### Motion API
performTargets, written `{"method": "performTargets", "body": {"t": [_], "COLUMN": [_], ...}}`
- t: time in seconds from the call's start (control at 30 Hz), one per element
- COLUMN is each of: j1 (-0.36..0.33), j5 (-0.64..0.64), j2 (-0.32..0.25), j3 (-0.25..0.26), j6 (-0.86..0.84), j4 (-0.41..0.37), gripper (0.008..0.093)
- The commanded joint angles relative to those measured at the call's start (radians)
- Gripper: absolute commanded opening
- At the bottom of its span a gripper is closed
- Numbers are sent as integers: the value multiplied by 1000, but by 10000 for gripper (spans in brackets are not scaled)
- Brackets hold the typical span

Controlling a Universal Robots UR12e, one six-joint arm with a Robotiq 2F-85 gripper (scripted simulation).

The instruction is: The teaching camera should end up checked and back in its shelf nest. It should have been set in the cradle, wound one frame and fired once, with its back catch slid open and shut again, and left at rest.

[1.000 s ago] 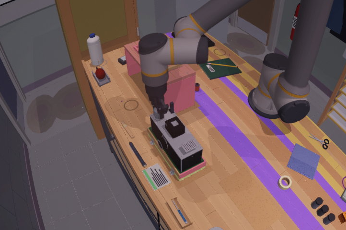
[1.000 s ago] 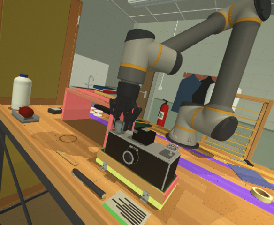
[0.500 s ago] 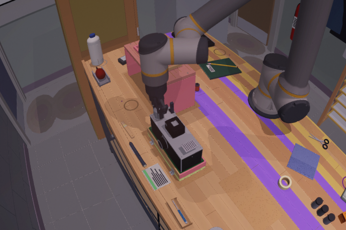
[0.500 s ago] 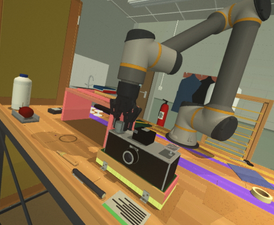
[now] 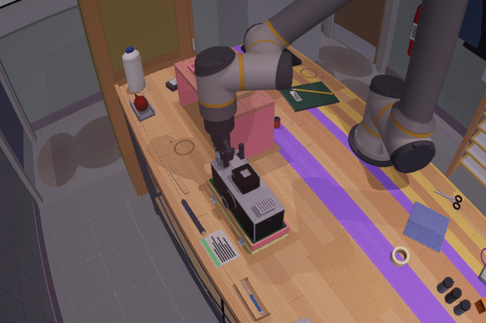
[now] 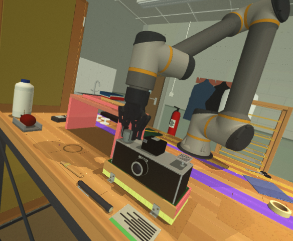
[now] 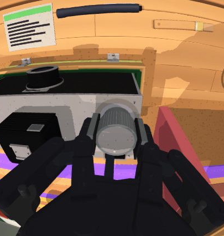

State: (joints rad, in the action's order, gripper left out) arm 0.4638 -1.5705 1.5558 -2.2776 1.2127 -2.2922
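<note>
The teaching camera (image 5: pixel 247 201) (image 6: pixel 152 170) sits upright in the cradle (image 5: pixel 268 240) (image 6: pixel 141 197), lens toward the bench's front edge. Its body is black with a grey top plate and a black finder block (image 5: pixel 245 178) (image 7: pixel 24 135). A grey ribbed winding knob (image 7: pixel 115 133) (image 6: pixel 127 135) stands at the end of the top plate nearest the pink shelf (image 5: pixel 228 99) (image 6: pixel 89 111). My gripper (image 7: pixel 115 130) (image 5: pixel 224 157) (image 6: pixel 131 132) comes straight down on that end. Its two finger pads are clamped on either side of the knob.
Behind the cradle stands the pink shelf, close to my wrist. In front lie a black rod (image 5: pixel 193 216), a printed card (image 5: pixel 219 248) and a wooden strip (image 7: pixel 183 25). Tape roll (image 5: pixel 400 256) and blue cloth (image 5: pixel 426 226) lie to the right.
</note>
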Motion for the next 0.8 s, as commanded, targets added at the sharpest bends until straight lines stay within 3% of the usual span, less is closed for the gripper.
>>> {"method": "performTargets", "body": {"t": [0.0, 0.77], "j1": [0, 0], "j5": [0, 0], "j2": [0, 0], "j3": [1, 1], "j6": [5, 171], "j4": [-1, -1], "gripper": [80, 80]}}
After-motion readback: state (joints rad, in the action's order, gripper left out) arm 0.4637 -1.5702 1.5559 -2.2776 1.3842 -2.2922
